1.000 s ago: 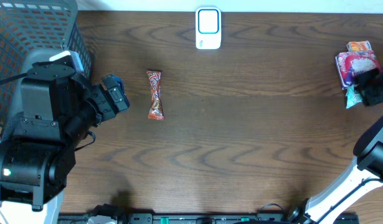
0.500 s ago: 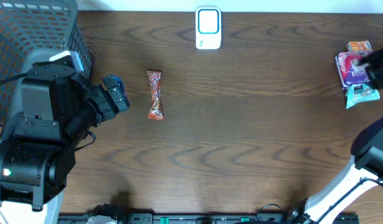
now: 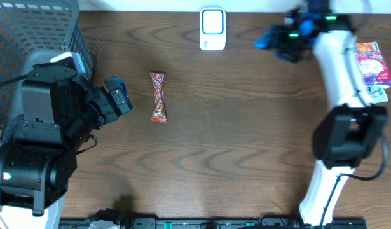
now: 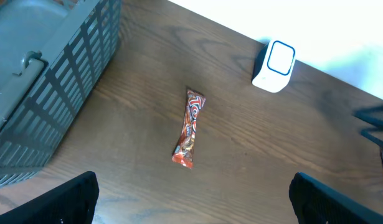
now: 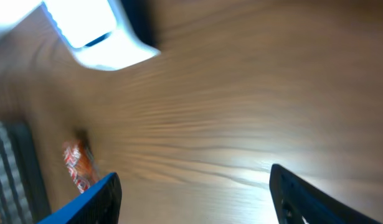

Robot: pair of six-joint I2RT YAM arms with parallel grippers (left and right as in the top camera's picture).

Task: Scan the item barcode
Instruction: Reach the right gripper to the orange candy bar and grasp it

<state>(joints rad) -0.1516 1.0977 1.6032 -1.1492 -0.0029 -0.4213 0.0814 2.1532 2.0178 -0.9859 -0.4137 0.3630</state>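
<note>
A red-and-orange wrapped snack bar [image 3: 158, 97] lies flat on the brown wooden desk [image 3: 233, 146], lengthwise toward the far edge, left of centre and touched by nothing. The left tool [image 3: 123, 95] hangs high above the desk, off to the bar's left, and in the left wrist view its fingers [image 4: 73, 199] stand wide apart with only bare desk between them. A white scanner [image 3: 212, 28] with a blue-edged window stands at the far edge, well apart from the bar. The right tool [image 3: 274, 39] hangs near the scanner's right side. The right wrist view is badly blurred, but its fingers [image 5: 98, 199] seem to be spread with nothing between them. A grey basket [image 3: 30, 32] fills the far left corner, and several bright packets [image 3: 373, 63] lie at the right edge.
</note>
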